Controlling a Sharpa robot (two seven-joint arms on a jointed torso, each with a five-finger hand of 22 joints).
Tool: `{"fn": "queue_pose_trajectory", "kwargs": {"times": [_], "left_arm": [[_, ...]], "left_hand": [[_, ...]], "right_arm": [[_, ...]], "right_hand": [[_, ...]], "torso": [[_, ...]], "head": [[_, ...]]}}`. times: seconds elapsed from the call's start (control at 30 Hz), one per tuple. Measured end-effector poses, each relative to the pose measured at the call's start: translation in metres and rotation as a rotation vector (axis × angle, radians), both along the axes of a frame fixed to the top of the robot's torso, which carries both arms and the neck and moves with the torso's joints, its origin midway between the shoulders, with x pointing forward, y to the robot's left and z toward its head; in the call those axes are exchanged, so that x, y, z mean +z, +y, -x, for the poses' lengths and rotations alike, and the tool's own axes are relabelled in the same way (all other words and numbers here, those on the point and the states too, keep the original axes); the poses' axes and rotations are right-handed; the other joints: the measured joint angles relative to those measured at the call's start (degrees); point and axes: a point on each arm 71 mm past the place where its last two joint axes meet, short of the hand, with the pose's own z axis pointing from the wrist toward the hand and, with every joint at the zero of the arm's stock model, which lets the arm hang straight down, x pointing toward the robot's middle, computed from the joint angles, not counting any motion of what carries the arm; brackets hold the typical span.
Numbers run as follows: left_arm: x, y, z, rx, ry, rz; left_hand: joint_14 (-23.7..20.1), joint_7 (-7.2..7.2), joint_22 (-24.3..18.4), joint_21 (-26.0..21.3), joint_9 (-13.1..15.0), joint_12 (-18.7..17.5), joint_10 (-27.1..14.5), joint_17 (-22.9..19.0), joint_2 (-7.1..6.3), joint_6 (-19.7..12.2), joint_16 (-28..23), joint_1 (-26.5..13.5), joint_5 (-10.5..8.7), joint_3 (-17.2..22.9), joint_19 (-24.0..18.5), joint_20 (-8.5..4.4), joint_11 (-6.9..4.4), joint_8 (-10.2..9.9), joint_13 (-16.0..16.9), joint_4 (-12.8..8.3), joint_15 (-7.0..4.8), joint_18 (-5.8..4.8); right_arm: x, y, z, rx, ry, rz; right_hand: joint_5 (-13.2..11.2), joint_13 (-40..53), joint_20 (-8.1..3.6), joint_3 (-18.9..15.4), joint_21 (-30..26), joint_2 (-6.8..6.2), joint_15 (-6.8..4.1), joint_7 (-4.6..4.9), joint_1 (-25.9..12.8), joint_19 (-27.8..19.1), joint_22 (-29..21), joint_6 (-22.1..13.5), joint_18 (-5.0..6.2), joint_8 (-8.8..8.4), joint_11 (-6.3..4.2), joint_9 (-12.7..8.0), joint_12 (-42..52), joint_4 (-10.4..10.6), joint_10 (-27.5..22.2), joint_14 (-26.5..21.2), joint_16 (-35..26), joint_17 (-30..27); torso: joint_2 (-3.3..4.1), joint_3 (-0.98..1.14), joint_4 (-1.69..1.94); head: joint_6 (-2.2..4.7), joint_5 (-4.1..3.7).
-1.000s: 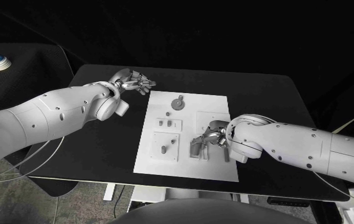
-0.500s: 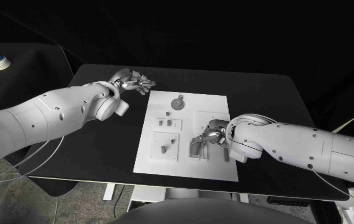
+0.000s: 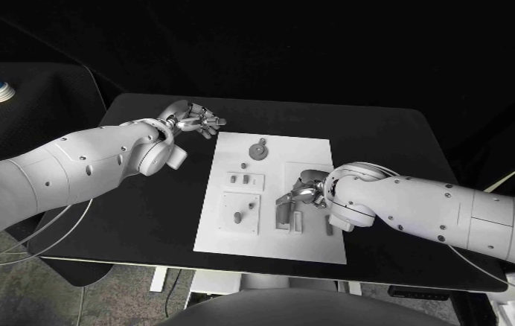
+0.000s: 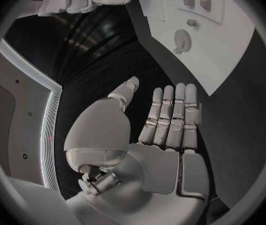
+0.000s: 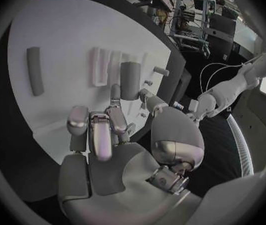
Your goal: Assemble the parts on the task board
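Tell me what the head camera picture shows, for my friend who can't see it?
The robot's right hand is down on the white task board among small grey parts. Its left hand is off the board's far left corner, above the black table, holding nothing.

A black table [image 3: 397, 129] is standing against a dark, unlit backdrop, its rounded corners catching a little light. Grey floor is showing below its near edge [image 3: 97, 296], and thin pale cables [image 3: 38, 229] are trailing off its left side. A small round blue-and-white object [image 3: 5, 91] is sitting at the far left
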Motion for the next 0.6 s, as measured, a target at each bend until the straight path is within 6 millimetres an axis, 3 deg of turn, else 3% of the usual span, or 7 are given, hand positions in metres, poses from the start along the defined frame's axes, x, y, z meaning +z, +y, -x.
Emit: {"fn": "queue_pose_trajectory", "kwargs": {"times": [0.2,0.4,0.6], "left_arm": [[-0.0002,0.0,0.0001,-0.001,0.003,0.0],[-0.0004,-0.0002,0.0001,-0.002,0.005,-0.001],[-0.0005,-0.0003,0.0001,-0.002,0.007,-0.001]], "left_hand": [[0.0,0.0,0.0,0.0,0.0,0.0,0.0,0.0,0.0,0.0,0.0,0.0,0.0,0.0,0.0,0.0,0.0,0.0,0.0,0.0,0.0,0.0],[0.0,0.0,0.0,0.0,0.0,0.0,0.0,-0.05,0.0,0.0,0.0,0.0,0.0,0.0,-0.2,0.2,0.0,0.0,0.0,0.0,0.0,0.0],[0.0,0.0,0.0,0.0,0.0,0.0,0.0,-0.05,0.0,0.0,0.0,0.0,0.0,0.0,-0.21,0.21,0.0,0.0,0.0,0.0,0.0,0.0]], "right_arm": [[0.0009,0.0016,-0.0019,0.009,-0.017,0.011],[0.0015,0.0025,-0.0033,0.013,-0.026,0.018],[0.0022,0.0035,-0.0045,0.016,-0.031,0.02]], "right_hand": [[0.0,0.13,-0.13,0.31,0.0,-0.39,0.01,0.0,0.39,-0.14,0.0,0.0,0.01,-0.25,0.19,-0.02,0.0,-1.13,-0.22,0.0,0.0,0.25],[-0.02,0.37,-0.22,1.69,0.0,0.2,0.02,0.0,2.99,-0.41,0.09,0.0,0.01,-0.25,-0.07,-0.02,0.0,-2.98,-0.48,-0.01,0.0,0.24],[-0.23,0.37,-0.22,2.04,0.0,0.5,0.04,0.0,3.88,-0.41,0.14,0.0,0.0,-0.24,-0.07,-0.04,0.0,-3.35,-0.48,-0.03,0.0,0.24]], "torso": [[0.0,-0.01,0.01],[0.0,0.01,-0.01],[0.01,0.02,-0.02]], "head": [[-0.08,-0.03],[-0.02,-0.08],[-0.09,-0.15]]}}
